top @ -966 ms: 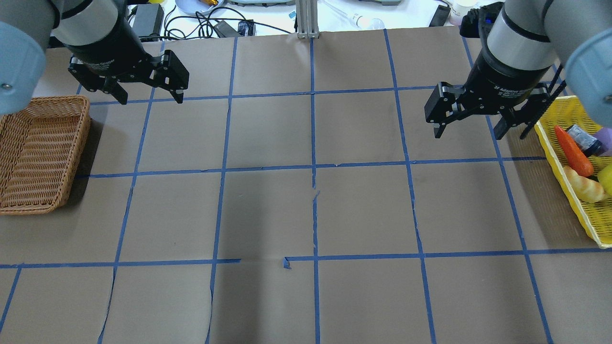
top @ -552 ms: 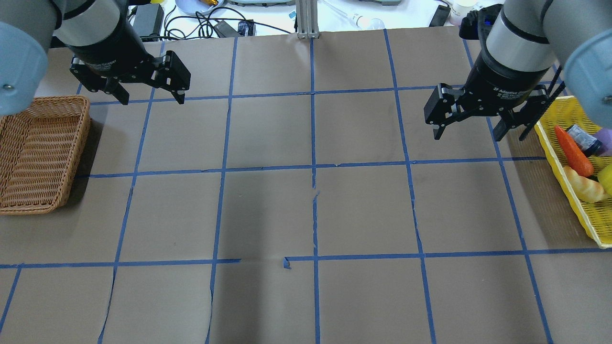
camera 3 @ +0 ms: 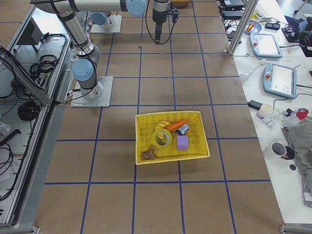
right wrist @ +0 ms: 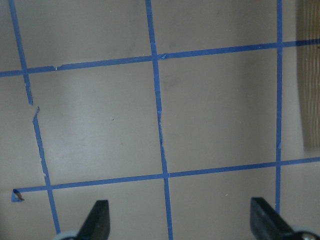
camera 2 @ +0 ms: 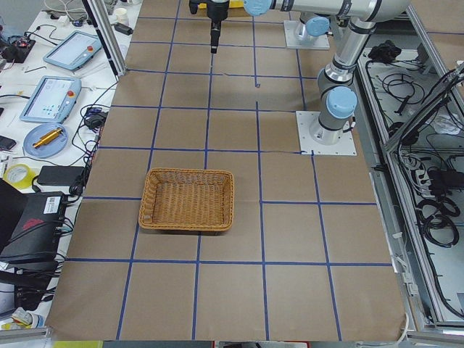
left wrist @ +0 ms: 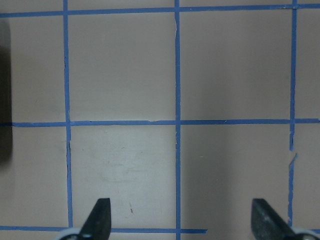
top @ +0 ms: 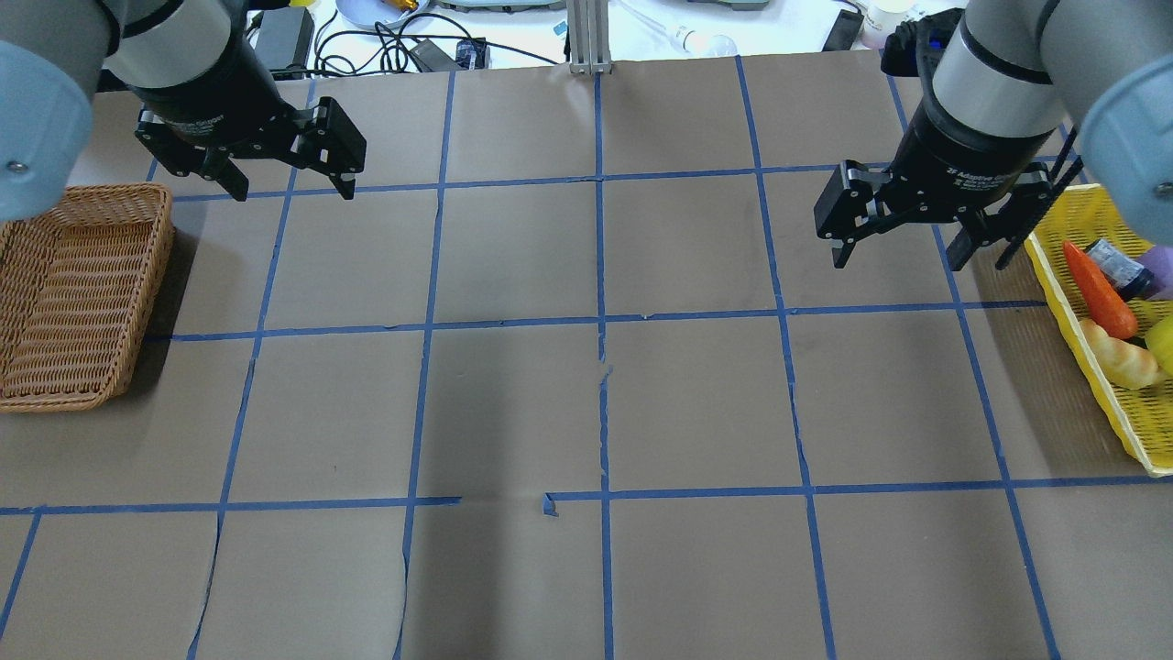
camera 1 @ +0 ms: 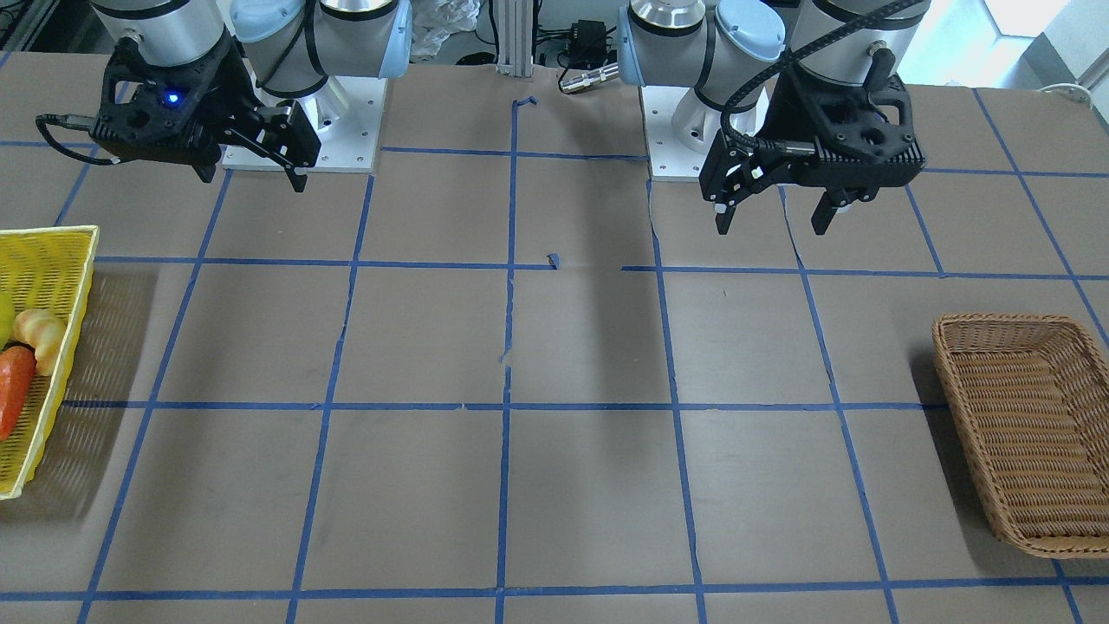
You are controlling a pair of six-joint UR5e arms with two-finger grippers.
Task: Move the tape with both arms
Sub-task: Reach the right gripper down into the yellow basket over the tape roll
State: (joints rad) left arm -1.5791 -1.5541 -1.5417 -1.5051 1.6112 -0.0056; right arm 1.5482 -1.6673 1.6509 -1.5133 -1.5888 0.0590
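Observation:
The tape (camera 3: 154, 138), a bright-yellow roll with a white core, lies in the yellow basket (camera 3: 204, 139) in the exterior right view, beside a carrot, a croissant and a purple block. My left gripper (top: 293, 192) is open and empty, above the table near the wicker basket (top: 154, 275). It also shows in the front-facing view (camera 1: 769, 227) and the left wrist view (left wrist: 180, 220). My right gripper (top: 896, 261) is open and empty, just left of the yellow basket (top: 1087, 353). It also shows in the front-facing view (camera 1: 253, 180) and the right wrist view (right wrist: 180, 220).
The wicker basket (camera 1: 1005, 319) holds nothing and sits at the table's left end (camera 2: 188, 172). The yellow basket (camera 1: 69, 338) sits at the right end. Brown paper with blue tape grid lines covers the table. Cables and devices lie beyond the far edge.
Almost nothing differs. Both grippers stay open at nearly the same places, with only a very slight shift.

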